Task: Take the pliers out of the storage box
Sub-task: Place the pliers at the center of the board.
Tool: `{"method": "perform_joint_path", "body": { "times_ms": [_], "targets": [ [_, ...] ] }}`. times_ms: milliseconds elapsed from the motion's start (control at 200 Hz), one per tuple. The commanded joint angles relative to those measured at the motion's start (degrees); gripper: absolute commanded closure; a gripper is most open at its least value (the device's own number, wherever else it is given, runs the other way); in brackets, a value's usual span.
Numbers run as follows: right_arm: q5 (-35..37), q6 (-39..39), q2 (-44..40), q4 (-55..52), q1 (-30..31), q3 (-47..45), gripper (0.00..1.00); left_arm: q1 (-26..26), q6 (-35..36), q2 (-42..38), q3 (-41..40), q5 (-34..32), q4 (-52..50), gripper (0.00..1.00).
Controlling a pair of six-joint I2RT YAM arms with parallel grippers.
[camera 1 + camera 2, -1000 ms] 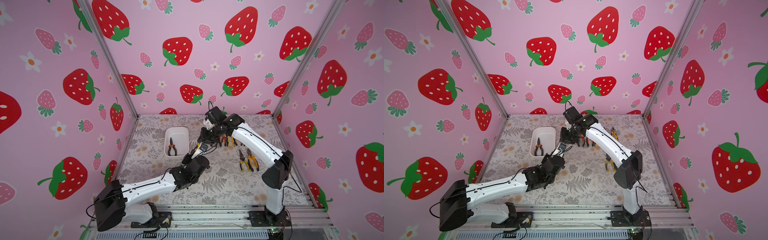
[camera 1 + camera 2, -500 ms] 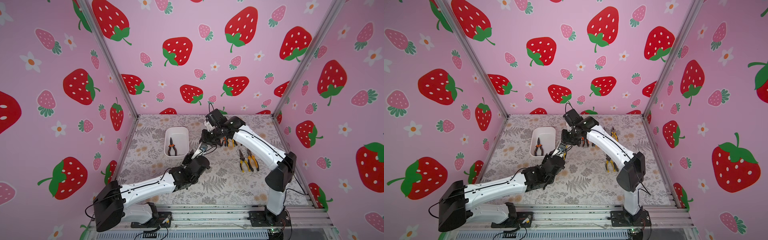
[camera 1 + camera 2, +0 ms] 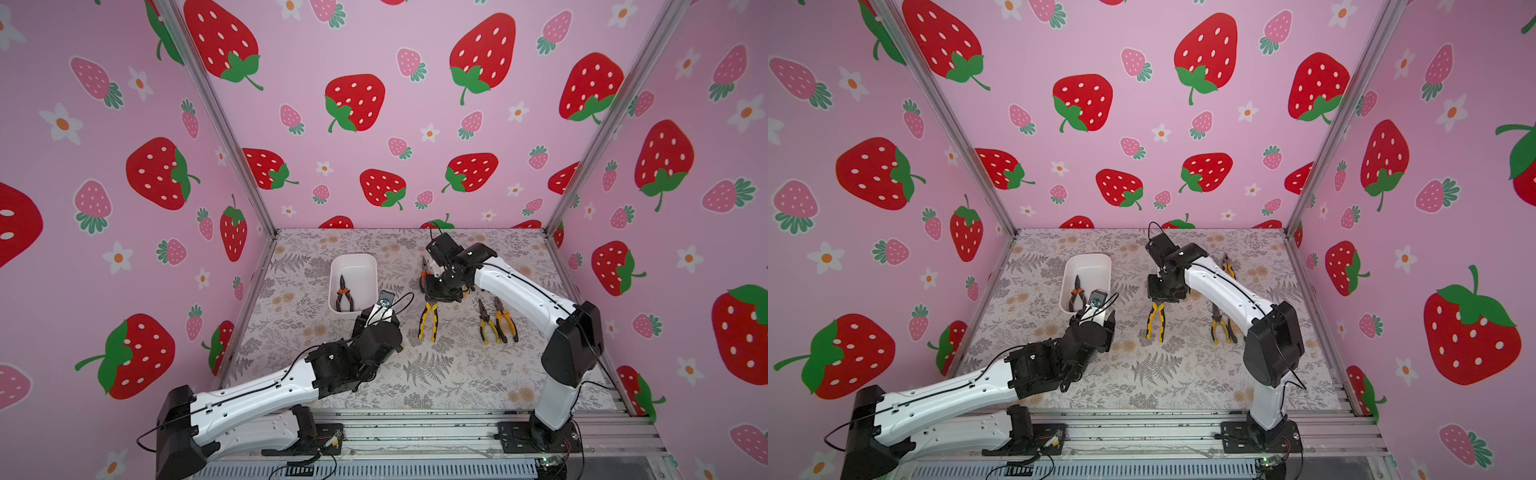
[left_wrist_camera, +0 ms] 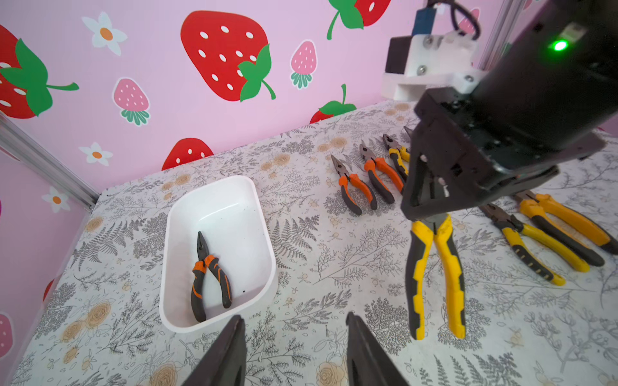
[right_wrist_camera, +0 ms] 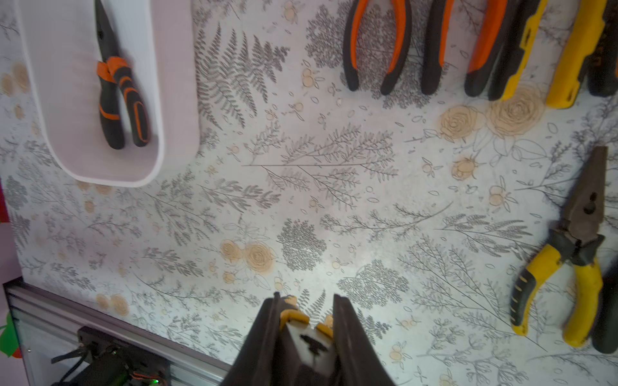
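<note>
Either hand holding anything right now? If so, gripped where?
Right hand grips the yellow-and-black pliers at the head end, handles hanging down. Left hand is open, holding nothing.

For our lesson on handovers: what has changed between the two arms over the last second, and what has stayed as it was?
The left gripper opened, let go of the yellow pliers and drew back a little. The right gripper still holds them by the head, handles hanging down. Unchanged: the box, the orange pliers inside it, and the other pliers lying outside.
</note>
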Motion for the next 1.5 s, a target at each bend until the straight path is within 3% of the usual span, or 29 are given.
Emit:
{"method": "perform_joint_path", "body": {
  "times_ms": [0, 170, 445, 770, 985, 1496],
  "targets": [
    [-5.7, -5.2, -4.3, 2.0, -4.2, -6.5, 1.00, -0.6, -3.7, -0.5, -1.8, 0.1, -3.0, 0.51],
    [-5.1, -13.1, -5.3, 1.7, -9.2, -11.1, 1.00, -0.9, -4.8, 0.5, -3.1, 1.2, -1.4, 0.52],
    [8.5, -19.7, 1.2, -1.7, -10.7, -8.7, 1.00, -0.9, -4.1, 2.3, -2.8, 2.7, -0.6, 0.53],
    [4.6, -17.8, 8.1, 1.5, -15.9, -7.9, 1.00, -1.0, -4.1, 1.4, -2.8, 3.6, -1.7, 0.54],
    [5.1, -18.4, 12.2, 1.7, -16.7, -7.4, 0.92, -0.9, -4.1, 1.1, -3.0, 3.5, -1.8, 0.54],
    [7.4, -17.0, 16.8, 3.0, -18.1, -7.5, 0.88, -1.0, -3.7, 1.9, -2.4, 3.9, -1.7, 0.54]
  ]
}}
